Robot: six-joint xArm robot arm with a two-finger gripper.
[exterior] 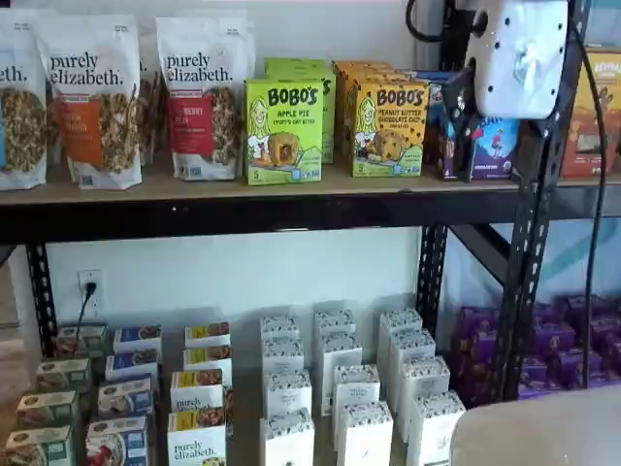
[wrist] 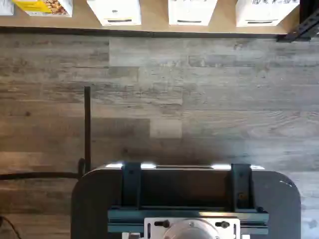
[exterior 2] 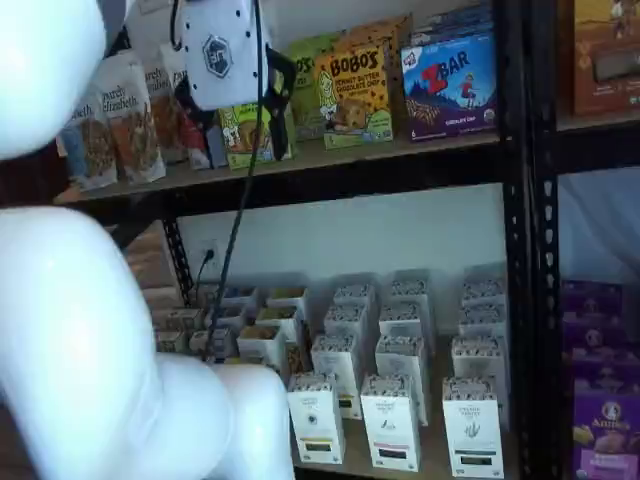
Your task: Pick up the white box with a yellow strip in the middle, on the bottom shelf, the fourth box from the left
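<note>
Bottom shelf (exterior 2: pixel 355 462): pale tan board of a black metal rack. Standing directly on it, tall narrow white boxes (exterior 2: pixel 391 422) with speckled top bands, in rows running front to back, seen in both shelf views. Beside them, shorter purely elizabeth boxes (exterior: pixel 197 437) with yellow top bands, then blue-fronted boxes (exterior: pixel 118 442). In the wrist view, grey wood-plank floor (wrist: pixel 209 89) meets the shelf's front edge.
</note>
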